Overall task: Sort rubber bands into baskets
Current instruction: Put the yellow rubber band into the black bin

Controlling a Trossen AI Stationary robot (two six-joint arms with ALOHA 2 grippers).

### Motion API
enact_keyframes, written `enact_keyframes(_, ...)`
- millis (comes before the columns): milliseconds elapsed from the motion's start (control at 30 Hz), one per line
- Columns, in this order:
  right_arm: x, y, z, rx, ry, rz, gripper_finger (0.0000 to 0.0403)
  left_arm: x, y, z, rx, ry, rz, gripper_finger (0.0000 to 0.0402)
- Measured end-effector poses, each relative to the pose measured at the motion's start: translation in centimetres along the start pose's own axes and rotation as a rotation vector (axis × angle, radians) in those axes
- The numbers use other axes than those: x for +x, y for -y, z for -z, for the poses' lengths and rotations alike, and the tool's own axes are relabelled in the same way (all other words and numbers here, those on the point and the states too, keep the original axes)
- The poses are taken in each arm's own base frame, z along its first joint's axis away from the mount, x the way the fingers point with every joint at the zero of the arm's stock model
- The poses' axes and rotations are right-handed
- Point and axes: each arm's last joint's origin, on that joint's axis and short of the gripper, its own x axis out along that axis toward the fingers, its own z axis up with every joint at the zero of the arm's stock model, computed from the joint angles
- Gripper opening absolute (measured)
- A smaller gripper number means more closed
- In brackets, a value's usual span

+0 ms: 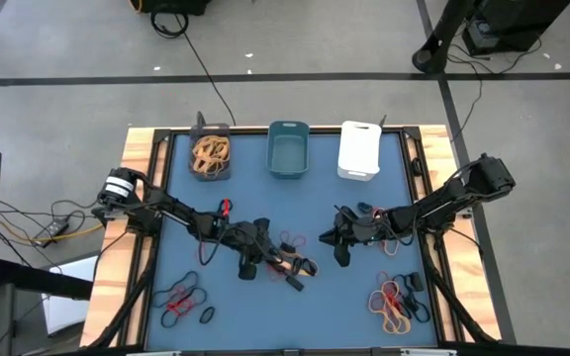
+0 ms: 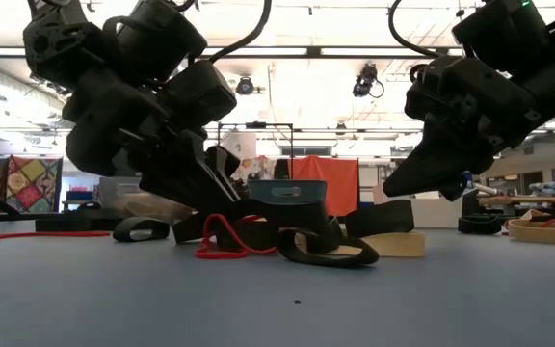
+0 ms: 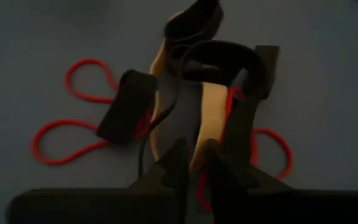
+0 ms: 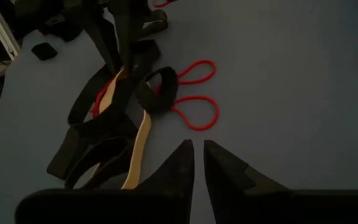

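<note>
Your left gripper is down on the middle pile of rubber bands at the centre of the blue tabletop. In the left wrist view its fingers stand close together around a wide tan band, with a black band and thin red loops tangled about it; whether the tan band is truly pinched you cannot tell. Your right gripper hangs just to the right of that pile, its fingers nearly together on nothing, above bare tabletop. Along the far edge stand the three baskets: the dark grey basket on the left already holds tan bands, the teal basket is in the middle and the white basket on the right. More bands lie in a near-left heap and a near-right heap.
</note>
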Motion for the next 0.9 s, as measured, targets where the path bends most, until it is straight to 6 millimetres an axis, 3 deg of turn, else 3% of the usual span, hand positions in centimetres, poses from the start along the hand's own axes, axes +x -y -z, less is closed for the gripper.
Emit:
enact_keyframes(133,0.0,0.0,0.0,0.0,0.0,0.0,0.005,0.0,0.3,0.0,0.001,-0.001,0.087,0.0008)
enact_keyframes(367,0.0,0.0,0.0,0.006,-0.011,-0.015,0.005,-0.6,0.1,-1.2,-0.054,0.066,0.105,0.0003)
enact_keyframes(700,0.0,-0.1,0.1,0.005,-0.017,-0.025,0.0044,-6.2,-0.1,-7.7,-0.087,0.286,0.1,0.0001)
enact_keyframes(900,0.0,-0.1,0.1,0.004,-0.017,-0.027,0.0039,-9.3,-1.1,-10.5,-0.09,0.425,0.066,0.0001)
